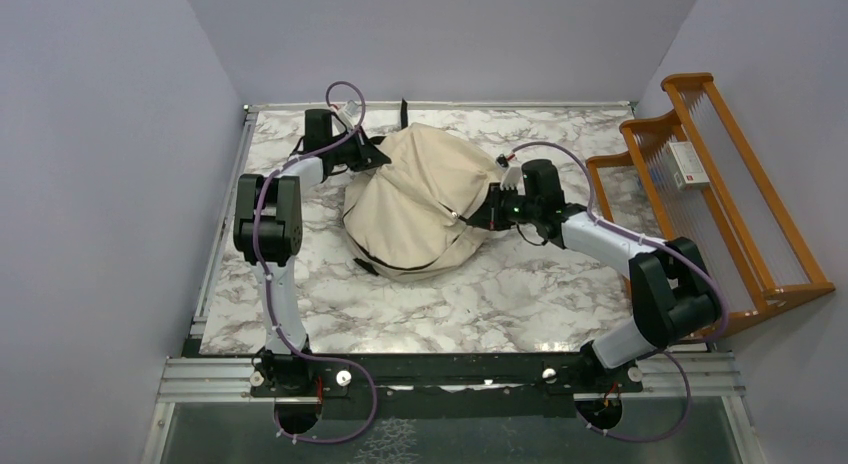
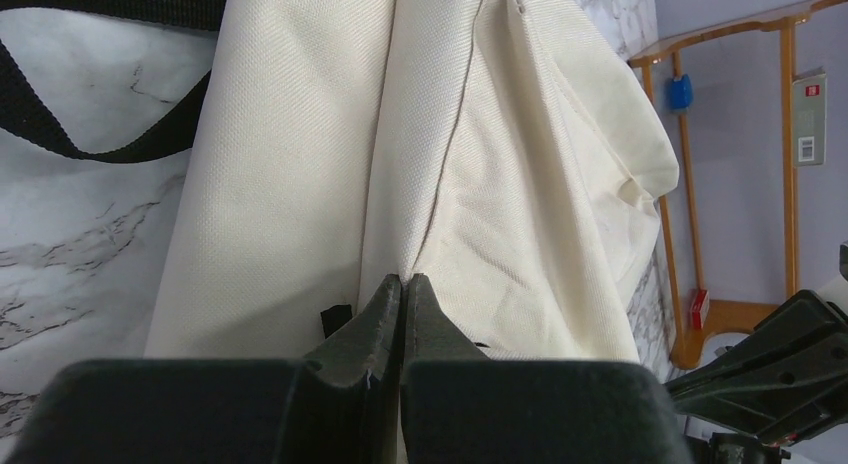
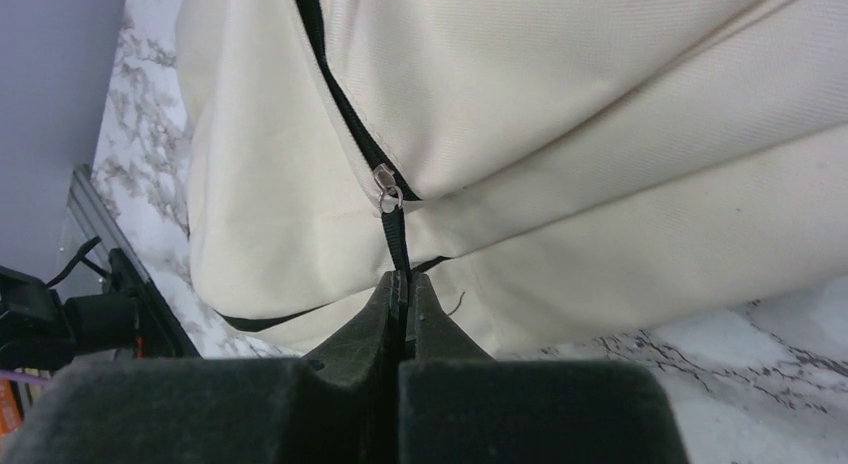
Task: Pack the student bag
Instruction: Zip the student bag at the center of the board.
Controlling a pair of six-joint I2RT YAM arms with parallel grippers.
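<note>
Writing on the tag (image 1: 688,166) on the rack (image 1: 745,199) was unreadable to me. The student bag (image 1: 420,199) lay at the far middle of the desk (image 1: 450,304), my left hand (image 2: 403,281) clamped on its cream fabric, my right hand (image 3: 402,277) on its zipper pull (image 3: 396,236).

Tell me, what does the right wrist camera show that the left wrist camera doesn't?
Only the right wrist view shows the right gripper pinching the black zipper pull just below its metal slider. Only the left wrist view shows the left gripper pinching a fold of the student bag, plus a black strap and the wooden rack. Both show the beige bag lying on the marble table.
</note>
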